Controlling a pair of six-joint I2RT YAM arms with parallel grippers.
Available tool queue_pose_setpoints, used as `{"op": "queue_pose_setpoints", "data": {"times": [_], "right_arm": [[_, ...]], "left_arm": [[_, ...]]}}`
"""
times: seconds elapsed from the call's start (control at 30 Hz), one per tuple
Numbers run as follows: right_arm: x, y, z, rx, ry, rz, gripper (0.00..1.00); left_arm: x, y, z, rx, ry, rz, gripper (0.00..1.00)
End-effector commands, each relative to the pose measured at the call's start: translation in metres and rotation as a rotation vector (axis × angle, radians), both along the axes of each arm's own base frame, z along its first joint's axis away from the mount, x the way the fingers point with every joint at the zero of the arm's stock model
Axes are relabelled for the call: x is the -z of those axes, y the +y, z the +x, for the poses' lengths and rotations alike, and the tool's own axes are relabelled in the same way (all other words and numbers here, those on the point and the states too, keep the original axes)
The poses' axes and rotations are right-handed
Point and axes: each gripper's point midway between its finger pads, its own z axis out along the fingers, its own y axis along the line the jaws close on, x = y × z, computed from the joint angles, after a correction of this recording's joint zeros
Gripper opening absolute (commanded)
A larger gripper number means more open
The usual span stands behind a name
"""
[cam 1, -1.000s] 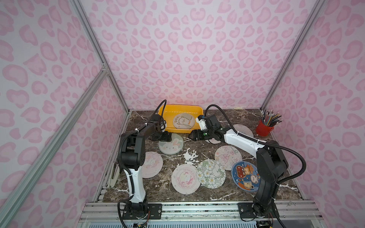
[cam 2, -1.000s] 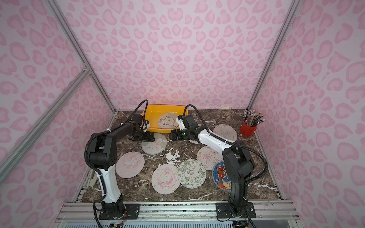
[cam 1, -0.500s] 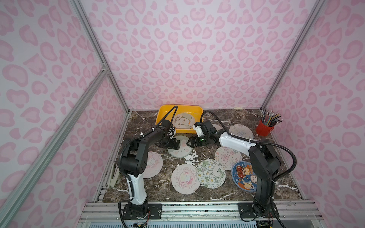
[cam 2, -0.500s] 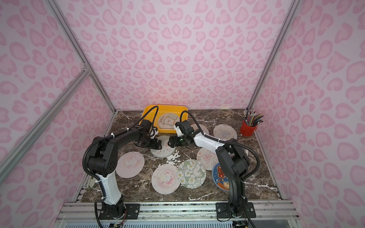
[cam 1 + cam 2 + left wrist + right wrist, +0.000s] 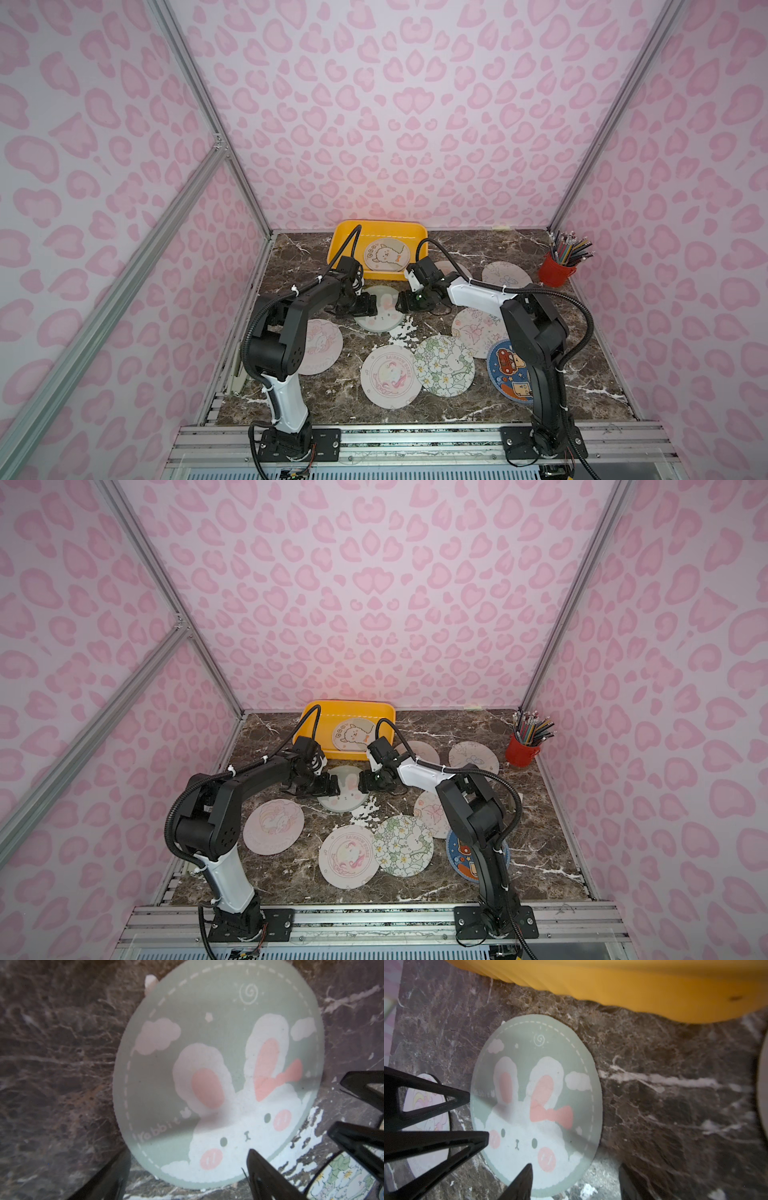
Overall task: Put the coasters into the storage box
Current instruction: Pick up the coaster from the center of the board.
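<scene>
The pale green rabbit coaster (image 5: 385, 308) is seen lying on the counter (image 5: 332, 401), just in front of the yellow storage box (image 5: 382, 227). The box is set at the back edge and holds one white-animal coaster (image 5: 384, 254). The rabbit coaster is flanked by the left gripper (image 5: 370, 305) and the right gripper (image 5: 401, 302), both with jaws parted and nothing held. The remaining coasters (image 5: 444, 365) are spread toward the front and right edges.

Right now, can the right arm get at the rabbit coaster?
Probably yes: the right pincer is open at the edge of the rabbit coaster, one finger over it, nothing between. The left pincer, open at the opposite edge, could crowd it, and the coaster seems to lie flat, so gripping may be fiddly.
</scene>
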Motion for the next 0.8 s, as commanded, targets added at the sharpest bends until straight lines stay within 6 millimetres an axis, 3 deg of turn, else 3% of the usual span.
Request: {"op": "queue_pose_setpoints", "data": {"times": [0.0,0.3,0.53,0.77], "right_arm": [[0.012,-0.004,-0.003,0.018,0.029,-0.019,0.66],[0.029,-0.003,-0.005,0.014,0.069,-0.029,0.63],[0.033,-0.008,-0.006,0.031,0.075,-0.04,0.62],[0.034,-0.011,-0.006,0.035,0.079,-0.04,0.61]], "left_arm": [[-0.002,-0.001,0.009,-0.024,-0.03,-0.004,0.88],[0.003,0.001,0.017,-0.022,-0.058,0.032,0.86],[-0.007,0.009,0.031,-0.03,-0.145,0.079,0.86],[-0.002,-0.002,0.031,0.006,-0.153,0.079,0.87]]}}
